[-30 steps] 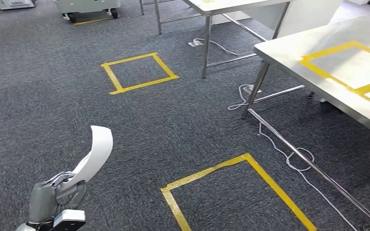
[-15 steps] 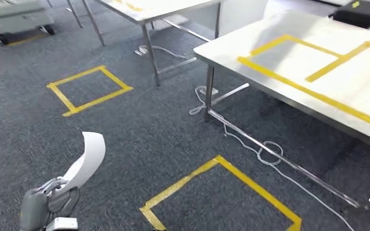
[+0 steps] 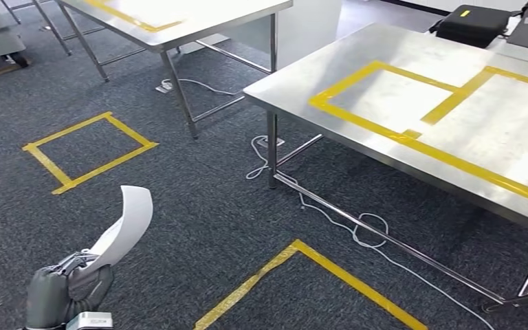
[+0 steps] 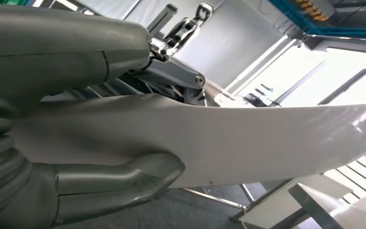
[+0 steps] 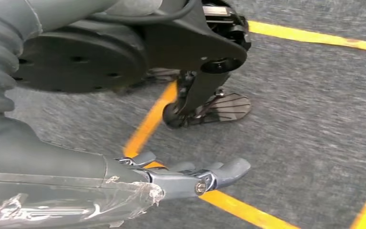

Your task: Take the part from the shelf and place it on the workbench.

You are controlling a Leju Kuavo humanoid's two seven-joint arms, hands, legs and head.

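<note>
My left hand (image 3: pixel 65 289) grips a long curved white part (image 3: pixel 125 225) at the lower left of the head view; the part rises from the hand and curls over at its tip. The left wrist view shows the same white part (image 4: pixel 248 138) pinched between the thick thumb (image 4: pixel 119 183) and the fingers above it. The steel workbench (image 3: pixel 357 144) with yellow tape rectangles stands ahead on the right, a good way off from the part. My right hand (image 5: pixel 181 179) hangs over the carpet with its fingers stretched out and nothing in them.
A second steel table (image 3: pixel 179 34) stands at the back. White cables (image 3: pixel 357 227) trail on the carpet under the workbench's low rail. Yellow tape squares (image 3: pixel 86 151) mark the floor. A black case (image 3: pixel 471 24) lies on the workbench's far side.
The whole view has swung right: the workbench now fills more of the picture and sits closer. The white part stays gripped in my left hand.
</note>
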